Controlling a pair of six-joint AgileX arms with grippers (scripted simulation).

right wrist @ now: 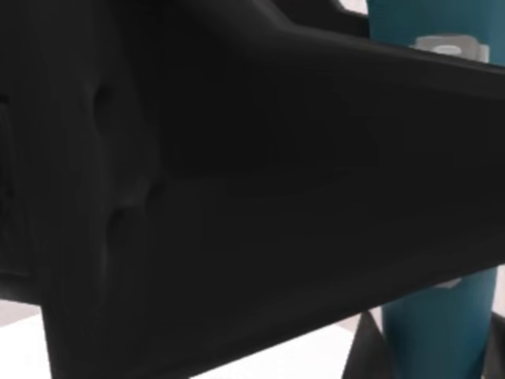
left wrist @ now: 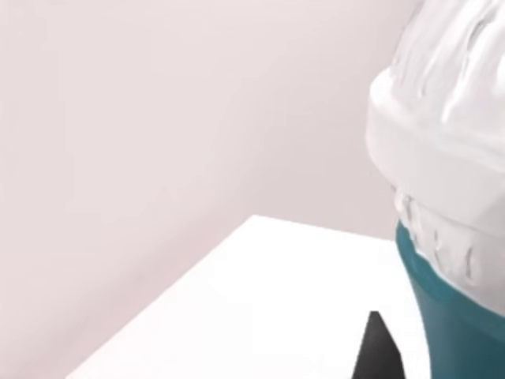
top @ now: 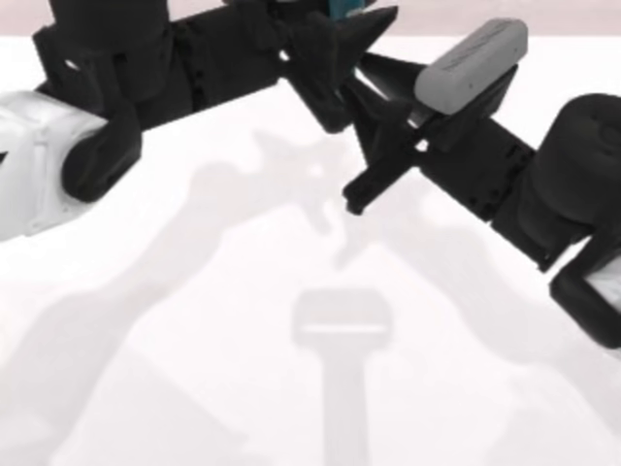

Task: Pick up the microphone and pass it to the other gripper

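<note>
Two arms meet high over the far half of the table (top: 146, 388), and you see only their grey shadows (top: 342, 325) on its near part.

Farther back, my right arm reaches in from the table's right side. It carries a grey rounded block (top: 473, 60) on its wrist. The right gripper (top: 374, 136) is near the middle, close against the left one. Whether it is wide, narrow or clamped, I cannot tell you.

My left arm comes in from the left side, and the left gripper (top: 344, 63) points toward the right arm. For this one also I cannot tell you the state.

The microphone (top: 345, 8) is at the far edge of the top view, in the air above the table, where the two grippers meet. Only a bit of its teal handle shows there. The left wrist view shows its white head (left wrist: 450, 118) very close. In the right wrist view a black body (right wrist: 237, 197) covers most of the picture, and the teal handle (right wrist: 434, 324) and the white switch panel (right wrist: 451, 46) show behind it.
</note>
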